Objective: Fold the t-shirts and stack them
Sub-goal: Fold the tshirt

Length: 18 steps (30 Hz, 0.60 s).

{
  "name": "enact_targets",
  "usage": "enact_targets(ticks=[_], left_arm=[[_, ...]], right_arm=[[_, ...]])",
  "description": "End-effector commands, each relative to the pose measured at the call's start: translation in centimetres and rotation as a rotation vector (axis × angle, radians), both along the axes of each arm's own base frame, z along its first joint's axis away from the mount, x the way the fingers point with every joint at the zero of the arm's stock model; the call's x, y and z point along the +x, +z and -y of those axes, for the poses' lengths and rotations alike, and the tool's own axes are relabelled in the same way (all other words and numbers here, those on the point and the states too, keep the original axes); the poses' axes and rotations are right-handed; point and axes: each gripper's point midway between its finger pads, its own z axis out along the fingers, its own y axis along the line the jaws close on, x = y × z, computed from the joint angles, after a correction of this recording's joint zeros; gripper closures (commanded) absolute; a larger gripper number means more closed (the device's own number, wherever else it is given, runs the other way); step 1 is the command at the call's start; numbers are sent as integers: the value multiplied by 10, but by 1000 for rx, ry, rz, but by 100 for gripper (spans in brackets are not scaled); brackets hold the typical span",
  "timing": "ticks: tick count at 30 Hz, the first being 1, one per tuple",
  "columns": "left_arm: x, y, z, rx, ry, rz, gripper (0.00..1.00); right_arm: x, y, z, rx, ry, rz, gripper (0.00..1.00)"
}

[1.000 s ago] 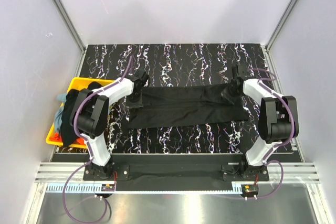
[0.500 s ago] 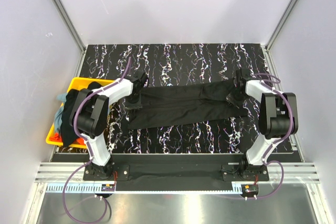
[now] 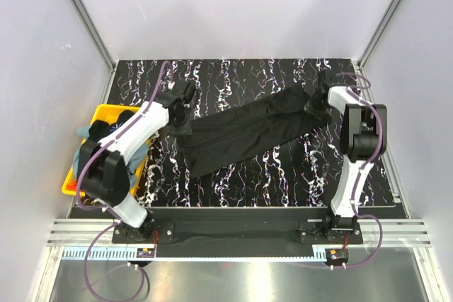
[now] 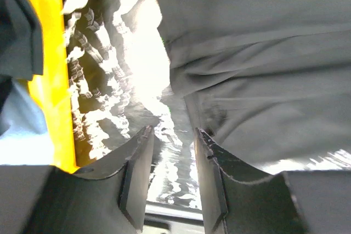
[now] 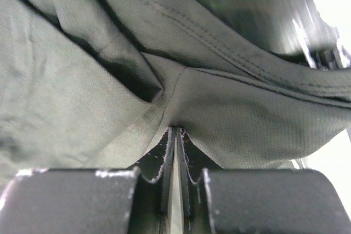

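A plain black t-shirt [image 3: 248, 131], folded into a long strip, lies slanted across the marbled table [image 3: 241, 76]. My right gripper [image 3: 316, 106] is shut on its far right end; in the right wrist view the cloth [image 5: 82, 80] bunches into the closed jaws of that gripper [image 5: 175, 131]. By the shirt's left end my left gripper [image 3: 181, 125] stands open. The left wrist view shows only table between that gripper's [image 4: 173, 131] fingers, with the shirt [image 4: 263, 53] just to their right.
A yellow bin [image 3: 106, 112] at the table's left edge holds more t-shirts: black [image 3: 92, 152], grey-blue [image 3: 81, 132] and orange-red [image 3: 88, 189]. Its wall [image 4: 52, 69] is close on the left in the left wrist view. Frame posts and white walls enclose the table.
My left gripper has opened and let go of the shirt's left end. The right gripper has pulled its end toward the far right, so the strip now lies slanted.
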Motion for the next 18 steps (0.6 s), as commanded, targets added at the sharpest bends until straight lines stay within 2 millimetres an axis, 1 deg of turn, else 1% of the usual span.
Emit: enact_targets(ticks=[1,2,3,4,5,6,7,8,9,10,11,12,13,14,16,18], left_arm=[[0,35,53,-256,-145,38,59],[-3,35,65,-306,-170,30,59],[-6,32,82,-373,-208,24,59],[-8,28,87,-390,-214,15,60],[-6,23,92,-410,-216,13,61],[-14,14,97,-431,-219,-20,61],[-16,7,99,-439,-220,-33,62],[-17,-1,106,-458,-231,-50,63],[-23,-10,109,-461,-230,-78,63],[-27,-15,114,-464,-242,-93,63],[-29,-23,119,-460,-253,-107,64],[-35,-28,125,-448,-267,-119,64],[-38,-31,129,-444,-276,-128,64],[-43,-36,136,-432,-300,-137,64],[-45,-39,140,-411,-306,-132,64],[-47,-46,140,-382,-301,-130,64]], right_arm=[[48,-1,7,-4,77,68,89],[54,1,2,23,101,72,89],[67,6,-1,29,133,96,89],[69,8,-3,39,151,98,88],[72,17,-5,44,169,117,86],[74,24,-4,40,170,133,85],[74,30,-2,46,165,142,84],[74,42,-3,63,167,165,83],[75,48,-3,67,164,178,82],[73,51,-1,68,159,180,82],[72,62,2,59,152,199,82],[70,66,4,59,149,204,81],[66,65,6,62,143,198,81],[64,73,9,59,140,210,80],[60,74,12,59,141,208,78],[56,73,19,51,141,202,77]])
